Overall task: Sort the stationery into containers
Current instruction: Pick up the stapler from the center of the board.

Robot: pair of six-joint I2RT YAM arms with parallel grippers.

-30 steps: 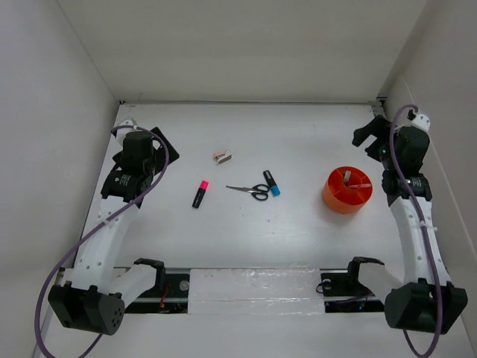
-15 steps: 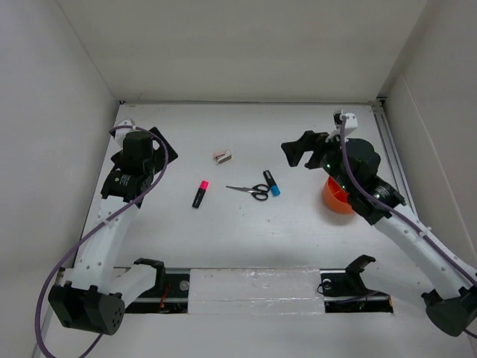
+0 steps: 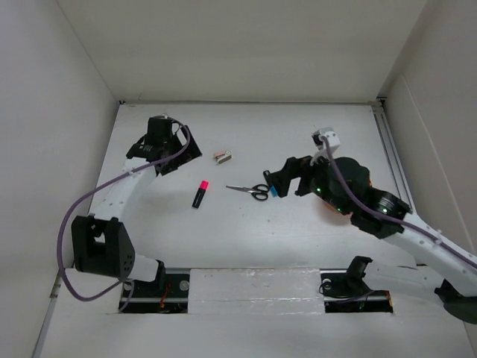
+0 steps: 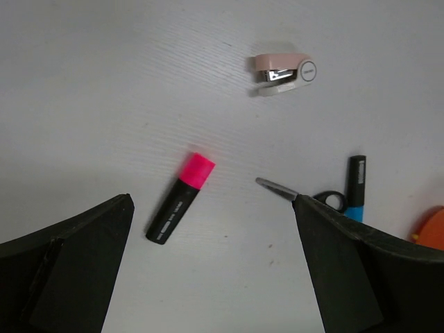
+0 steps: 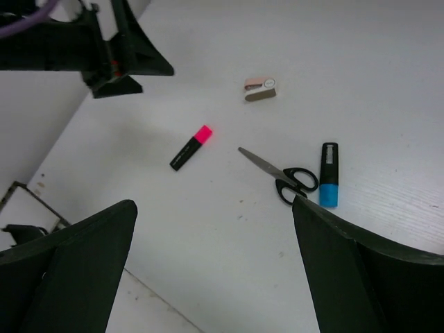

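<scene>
Black-handled scissors (image 3: 249, 191) are laid on the white bench (image 3: 223, 239). A pink-capped black marker (image 3: 200, 194) is seen left of them, a blue-capped black marker (image 3: 271, 183) just right, and a round orange plastic cup (image 4: 431, 223) farther right. Left fingers (image 4: 69, 270) and right fingers (image 5: 69, 263) are spread, empty.

pink-capped black marker (image 4: 179, 201) | blue-capped black marker (image 4: 355, 189) | orange cup (image 4: 431, 223)

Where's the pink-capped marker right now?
Top view: the black marker with pink cap lies left of centre on the table, left of the black-handled scissors and lower in frame than the small tan stapler, touching neither.
</scene>
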